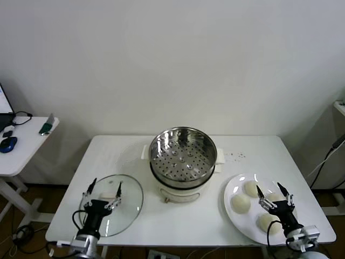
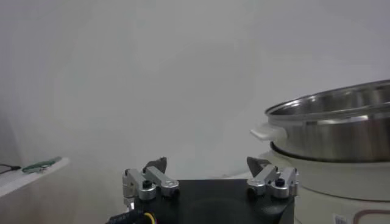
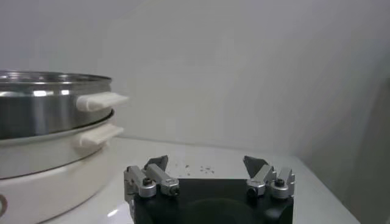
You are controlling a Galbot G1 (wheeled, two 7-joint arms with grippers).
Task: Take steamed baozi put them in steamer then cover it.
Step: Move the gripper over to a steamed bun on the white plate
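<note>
Though beneath right claw (image 1: 273, 193), baozi (image 1: 240, 203) ungrasped.

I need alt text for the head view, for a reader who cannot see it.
An open, empty steamer stands mid-table. The cover lies flat at its left under the open left gripper; four steamed baozi sit on a white plate at its right, under the open right gripper.

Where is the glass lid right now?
In the head view, the glass lid lies flat on the white table on the robot's left, beside the open steamer, with the left gripper above it.
</note>
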